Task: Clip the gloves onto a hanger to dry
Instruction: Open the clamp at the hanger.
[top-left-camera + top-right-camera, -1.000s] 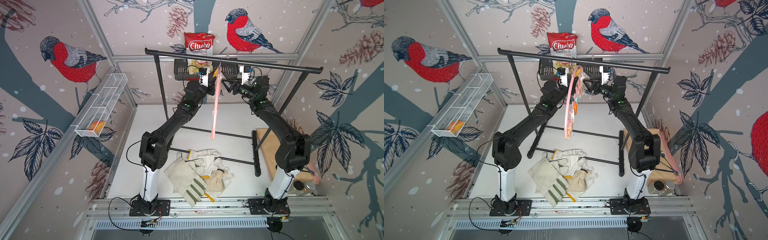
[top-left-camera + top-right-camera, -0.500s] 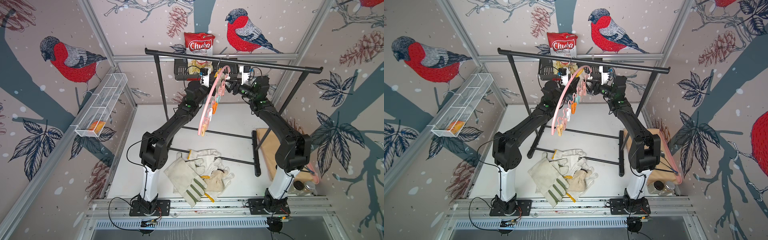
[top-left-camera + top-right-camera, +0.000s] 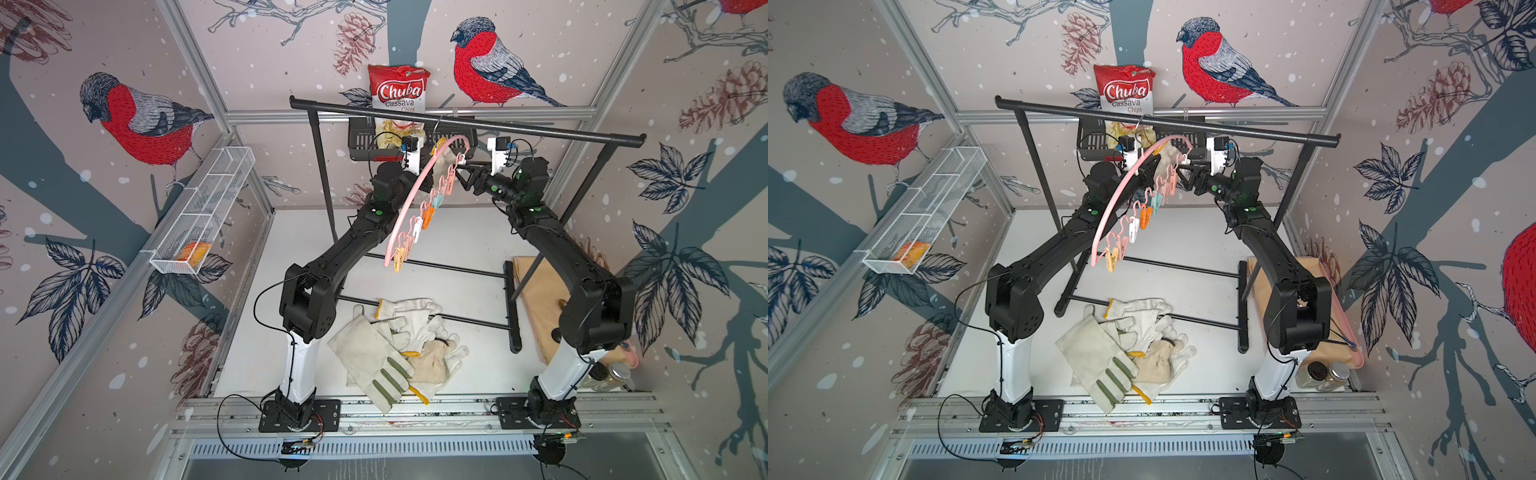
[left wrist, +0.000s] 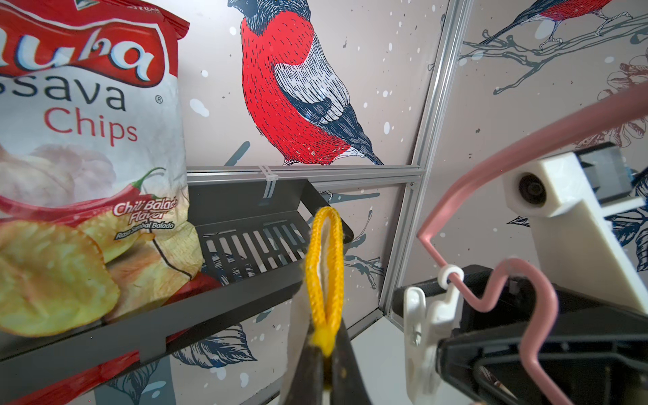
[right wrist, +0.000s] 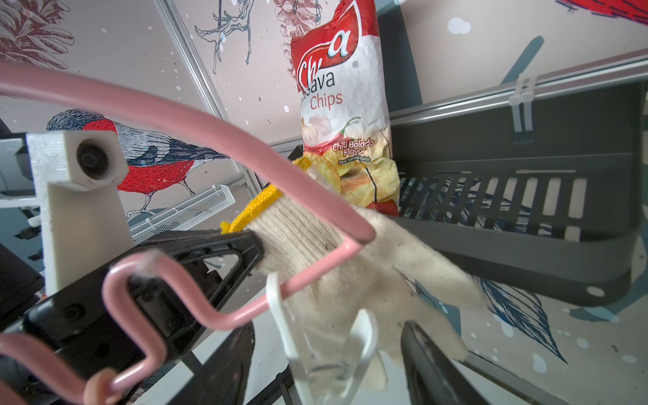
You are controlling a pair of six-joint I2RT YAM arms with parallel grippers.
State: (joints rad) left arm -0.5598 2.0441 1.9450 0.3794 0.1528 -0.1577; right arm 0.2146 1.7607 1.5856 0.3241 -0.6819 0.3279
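The pink hanger hangs by its metal hook from the rack's top bar, with pastel pegs in a row under its arch. My left gripper is shut on the yellow cuff edge of a knitted glove held up beside the hanger's end. My right gripper is open, its fingers apart on either side of the white end peg. The other gloves lie piled on the table near the front.
The black garment rack spans the back, its foot bars crossing the table. Behind it a black basket holds a chips bag. A white wire basket is on the left wall. A tan sheet and jars sit at right.
The hanger has swung round on its hook from edge-on to showing its arch and pegs. Both arms have stayed almost still, the glove still held by the left gripper.
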